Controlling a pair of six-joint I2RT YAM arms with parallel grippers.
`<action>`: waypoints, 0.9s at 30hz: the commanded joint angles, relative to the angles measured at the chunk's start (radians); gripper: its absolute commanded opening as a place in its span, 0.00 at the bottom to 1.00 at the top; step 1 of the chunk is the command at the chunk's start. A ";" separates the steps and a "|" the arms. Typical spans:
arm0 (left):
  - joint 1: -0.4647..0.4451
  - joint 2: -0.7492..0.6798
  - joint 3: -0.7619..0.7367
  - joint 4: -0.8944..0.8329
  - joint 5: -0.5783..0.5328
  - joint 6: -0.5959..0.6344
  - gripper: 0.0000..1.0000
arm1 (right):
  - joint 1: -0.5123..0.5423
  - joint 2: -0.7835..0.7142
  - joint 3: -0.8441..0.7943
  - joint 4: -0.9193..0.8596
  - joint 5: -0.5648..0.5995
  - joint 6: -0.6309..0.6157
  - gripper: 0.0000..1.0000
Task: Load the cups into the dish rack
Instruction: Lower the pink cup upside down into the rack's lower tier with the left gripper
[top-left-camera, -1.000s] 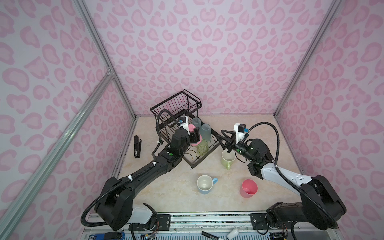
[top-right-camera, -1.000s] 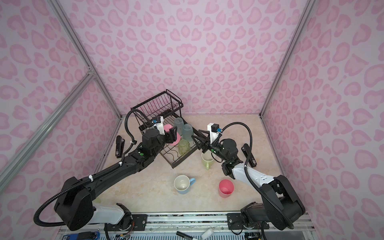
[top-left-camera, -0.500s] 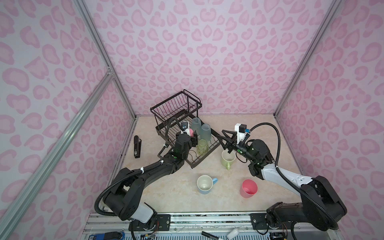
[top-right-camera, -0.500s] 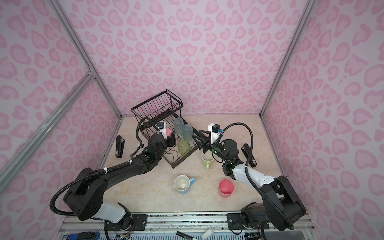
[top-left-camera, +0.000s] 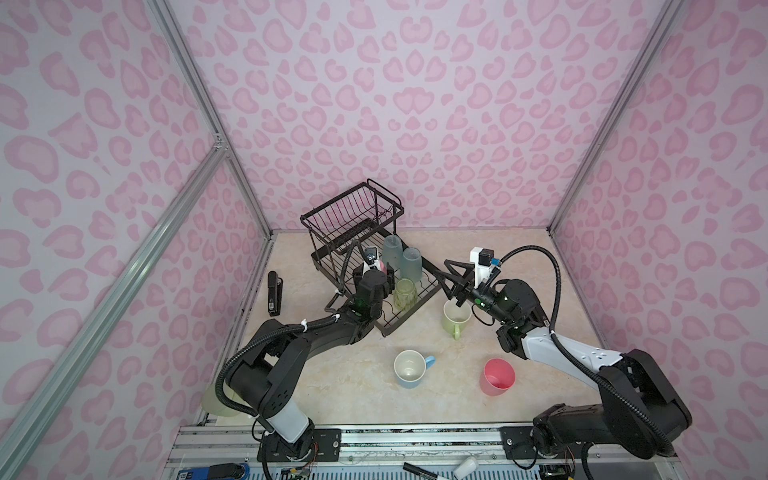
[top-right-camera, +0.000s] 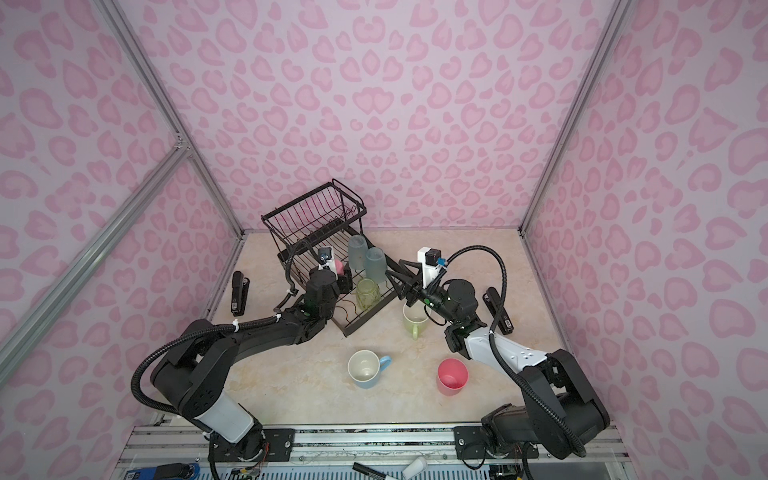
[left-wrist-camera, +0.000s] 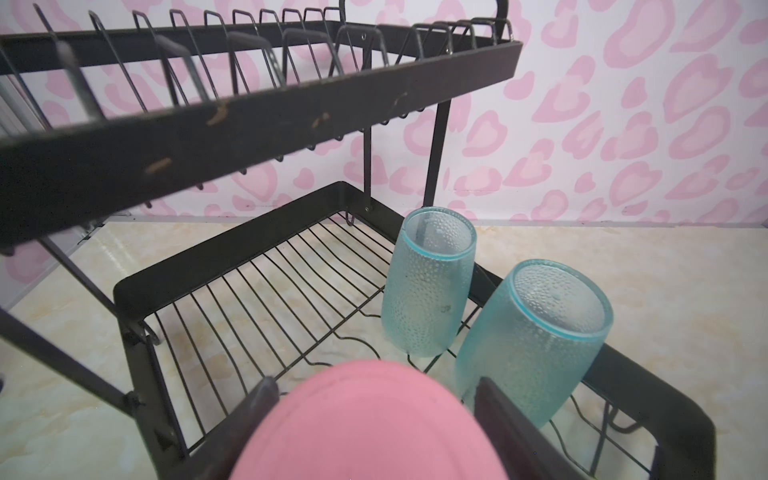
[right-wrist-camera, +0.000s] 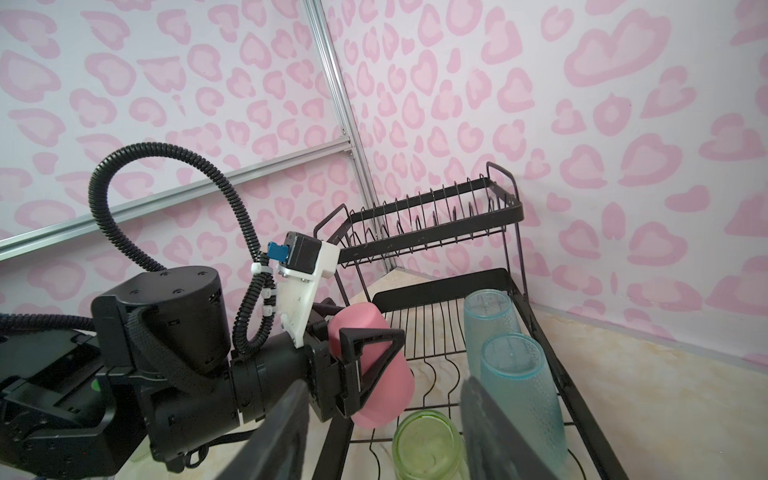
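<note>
Now my left gripper (left-wrist-camera: 374, 395) is squeezing the pink cup (right-wrist-camera: 392, 399), mouth tipping down, over the dish rack (left-wrist-camera: 232, 247). My right gripper (top-left-camera: 444, 274) is hanging nearby, jaws apart.

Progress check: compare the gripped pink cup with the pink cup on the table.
The held pink cup sits clamped in the left gripper over the dish rack; the table pink cup stands free outside it. The held pink cup is tilted, base up; the table pink cup is mouth up. Both are pink, handleless.
</note>
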 joint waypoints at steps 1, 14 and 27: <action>0.000 0.034 0.017 0.061 -0.047 0.000 0.65 | 0.000 0.010 -0.007 0.053 -0.015 0.007 0.58; 0.013 0.139 0.045 0.104 -0.087 -0.009 0.65 | 0.001 0.028 -0.011 0.065 -0.014 0.011 0.58; 0.061 0.194 0.118 0.048 -0.063 -0.101 0.65 | -0.002 0.066 0.006 0.073 -0.028 0.017 0.58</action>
